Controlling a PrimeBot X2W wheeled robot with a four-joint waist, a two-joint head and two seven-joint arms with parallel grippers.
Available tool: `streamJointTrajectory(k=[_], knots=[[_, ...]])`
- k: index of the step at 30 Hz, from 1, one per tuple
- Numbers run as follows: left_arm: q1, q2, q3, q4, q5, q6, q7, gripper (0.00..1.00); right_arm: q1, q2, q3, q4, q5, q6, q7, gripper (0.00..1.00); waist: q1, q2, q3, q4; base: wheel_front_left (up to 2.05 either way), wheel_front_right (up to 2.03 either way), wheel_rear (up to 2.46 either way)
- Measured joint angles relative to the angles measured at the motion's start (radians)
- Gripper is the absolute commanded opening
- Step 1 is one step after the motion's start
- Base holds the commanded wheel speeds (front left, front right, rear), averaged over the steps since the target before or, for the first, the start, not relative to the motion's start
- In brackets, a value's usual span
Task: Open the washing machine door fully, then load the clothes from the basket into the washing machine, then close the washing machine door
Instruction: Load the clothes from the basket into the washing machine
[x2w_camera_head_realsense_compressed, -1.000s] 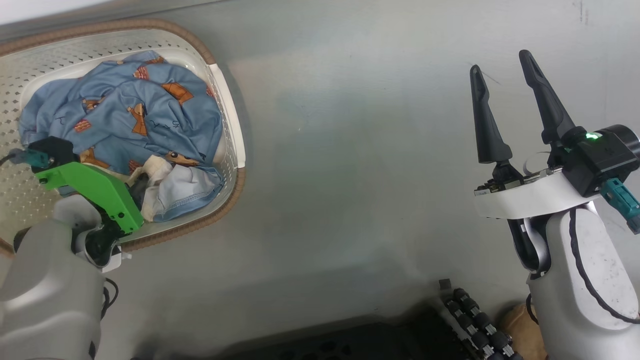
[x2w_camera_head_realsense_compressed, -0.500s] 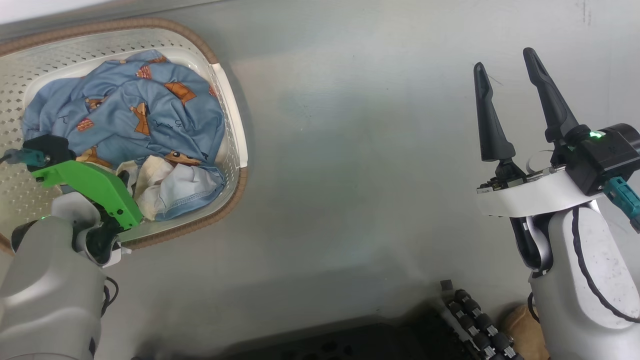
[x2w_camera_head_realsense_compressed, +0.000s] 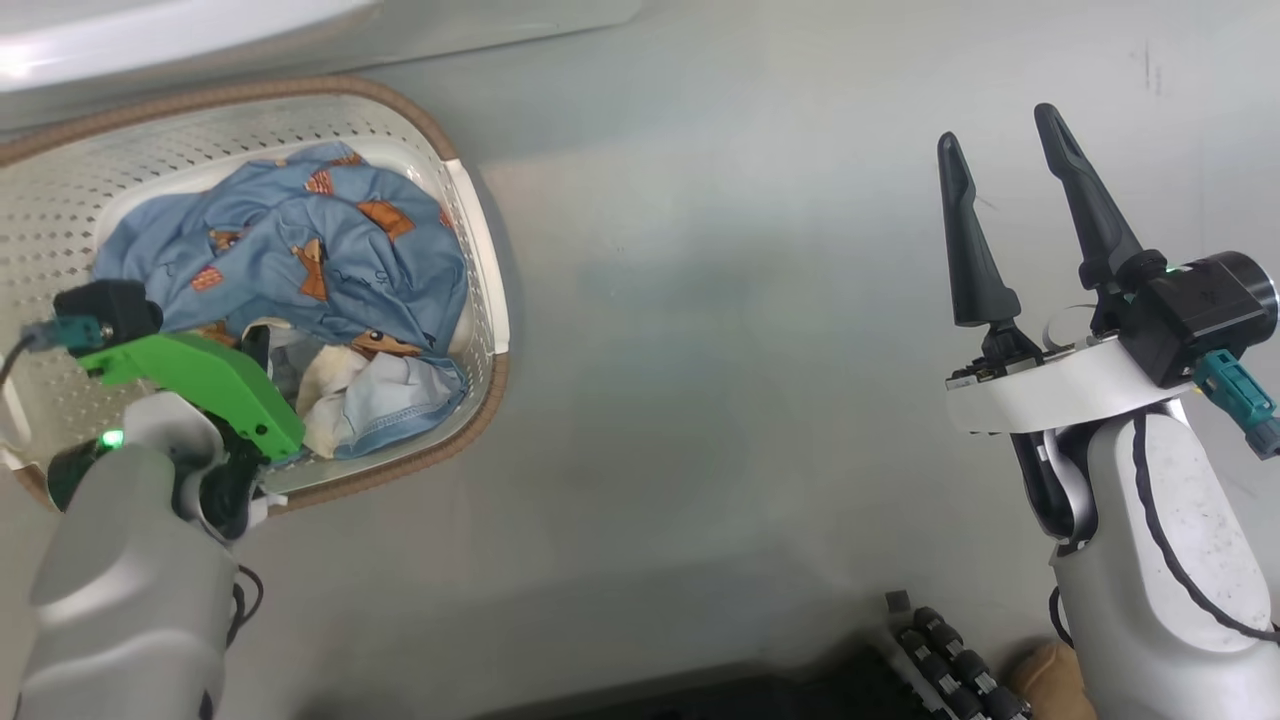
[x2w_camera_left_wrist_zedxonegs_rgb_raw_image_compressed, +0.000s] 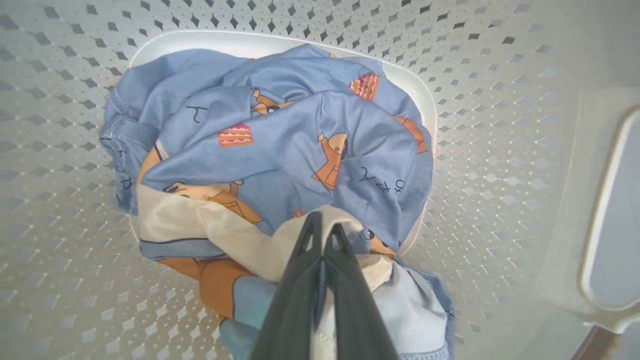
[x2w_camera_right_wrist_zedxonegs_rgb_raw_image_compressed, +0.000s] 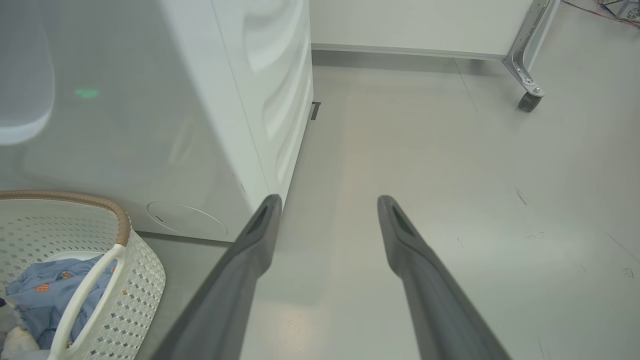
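The left jaws are pressed together on a cream fold of the clothes (x2w_camera_left_wrist_zedxonegs_rgb_raw_image_compressed: 300, 130), which lie heaped in the basket (x2w_camera_left_wrist_zedxonegs_rgb_raw_image_compressed: 475, 100). The right jaws stand wide apart, holding nothing, over bare floor (x2w_camera_right_wrist_zedxonegs_rgb_raw_image_compressed: 450, 150) beside the washing machine (x2w_camera_right_wrist_zedxonegs_rgb_raw_image_compressed: 210, 100). The blue cloth bears black handwritten marks too crumpled to read, and the basket sits on the floor near the washing machine's lower panel.

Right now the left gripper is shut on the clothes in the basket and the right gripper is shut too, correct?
No: the right gripper is open, jaws well apart, as the right wrist view shows. The left gripper is shut on the clothes in the basket.
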Motion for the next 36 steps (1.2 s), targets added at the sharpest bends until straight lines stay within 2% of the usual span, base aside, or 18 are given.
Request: streamJointTrajectory(k=[9, 27, 36], knots=[[0.089, -0.008, -0.033, -0.026, -0.017, 0.000, -0.114, 0.00, 0.000, 0.002, -0.007, 0.033, 0.012, 0.000, 0.000, 1.00, 0.0000, 0.0000, -0.085, 0.011, 0.00, 0.00, 0.00], [0.220, -0.022, -0.063, -0.153, -0.053, 0.000, -0.378, 0.00, 0.052, 0.004, -0.019, 0.075, 0.035, 0.000, 0.000, 1.00, 0.0000, 0.0000, -0.326, 0.051, 0.00, 0.00, 0.00], [0.303, -0.030, -0.075, -0.249, -0.052, 0.000, -0.396, 0.00, 0.109, 0.006, -0.023, 0.093, 0.044, 0.000, 0.000, 1.00, 0.0000, 0.0000, -0.454, 0.065, 0.00, 0.00, 0.00]])
